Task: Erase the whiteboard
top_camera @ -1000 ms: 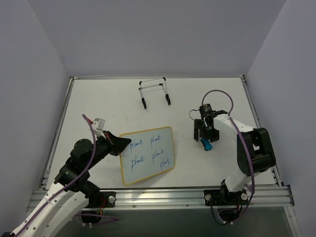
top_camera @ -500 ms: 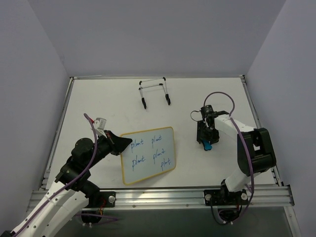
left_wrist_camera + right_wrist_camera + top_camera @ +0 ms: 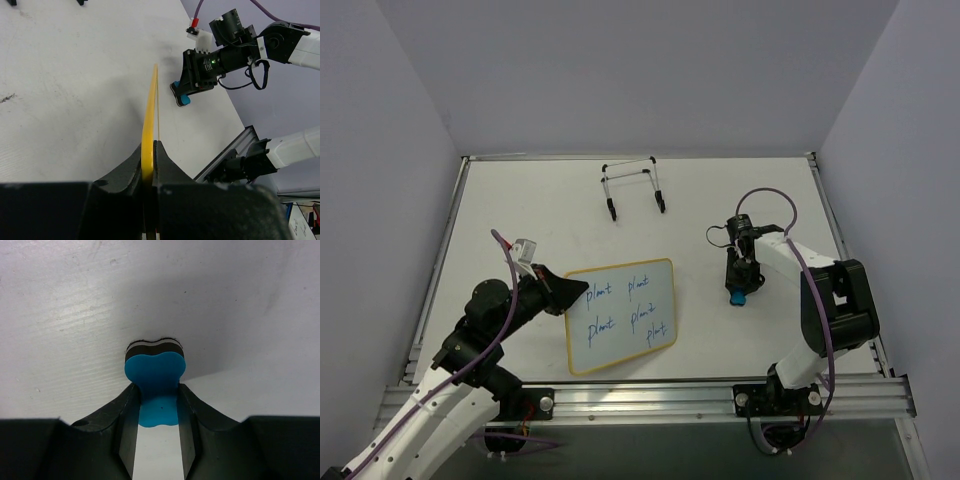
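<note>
The whiteboard (image 3: 620, 315) has a tan-yellow frame and several blue handwritten words, and is held up front centre over the table. My left gripper (image 3: 570, 292) is shut on its left edge; the left wrist view shows the yellow frame (image 3: 149, 110) edge-on between the jaws of that gripper (image 3: 148, 150). The small blue bone-shaped eraser (image 3: 737, 297) lies on the table to the board's right. My right gripper (image 3: 737, 283) is over it. In the right wrist view this gripper (image 3: 156, 392) is shut on the narrow waist of the eraser (image 3: 155, 372), which rests on the table.
A silver wire easel stand (image 3: 633, 187) stands at the back centre. Grey walls close in the table on three sides. A metal rail (image 3: 650, 395) runs along the near edge. The eraser also shows in the left wrist view (image 3: 182, 98) under the right arm.
My right gripper's jaws have closed from wide open onto the blue eraser. The left gripper and the whiteboard have not moved.
</note>
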You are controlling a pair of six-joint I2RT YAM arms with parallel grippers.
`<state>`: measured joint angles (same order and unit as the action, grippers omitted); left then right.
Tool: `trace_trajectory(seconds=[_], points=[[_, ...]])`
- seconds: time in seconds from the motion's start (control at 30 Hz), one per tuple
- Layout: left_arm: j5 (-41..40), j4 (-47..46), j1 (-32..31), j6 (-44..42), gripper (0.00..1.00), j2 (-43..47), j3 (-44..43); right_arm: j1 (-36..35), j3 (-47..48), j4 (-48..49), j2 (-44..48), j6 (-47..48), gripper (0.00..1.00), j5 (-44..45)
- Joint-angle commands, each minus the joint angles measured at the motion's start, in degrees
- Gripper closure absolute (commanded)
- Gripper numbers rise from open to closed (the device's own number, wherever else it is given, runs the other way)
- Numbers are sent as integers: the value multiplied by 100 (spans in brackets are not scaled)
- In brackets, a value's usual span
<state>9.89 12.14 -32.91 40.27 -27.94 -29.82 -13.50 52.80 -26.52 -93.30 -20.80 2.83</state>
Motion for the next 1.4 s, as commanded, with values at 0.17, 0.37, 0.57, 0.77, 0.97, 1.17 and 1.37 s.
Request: trace_trajectory(seconds=[0.17,0.37,0.57,0.77,0.97,1.17,1.37], points=[[136,227,-32,-353,98,-185,-103,-30,-24,-257,461,-73,96,244],[-31,218,-40,-380,98,-378,-85,-486,-76,58,1637,-442,99,165],[-57,87,-58,-415,98,-677,-164,-1944,-603,1382,3211,-1231,100,-10],[-242,60,-84,-503,98,-835,-313,-4185,-745,2712,3591,-2549,100,1208],[-146,-89,-93,-591,98,-687,-261,-5486,342,2943,2335,-2754,100,2195],[-154,-63,-102,-599,98,-607,-225,-5848,1197,2670,1341,-2587,100,2336],[-189,-1,-102,-599,98,-572,-261,-6016,1576,2354,1050,-2868,100,2679]])
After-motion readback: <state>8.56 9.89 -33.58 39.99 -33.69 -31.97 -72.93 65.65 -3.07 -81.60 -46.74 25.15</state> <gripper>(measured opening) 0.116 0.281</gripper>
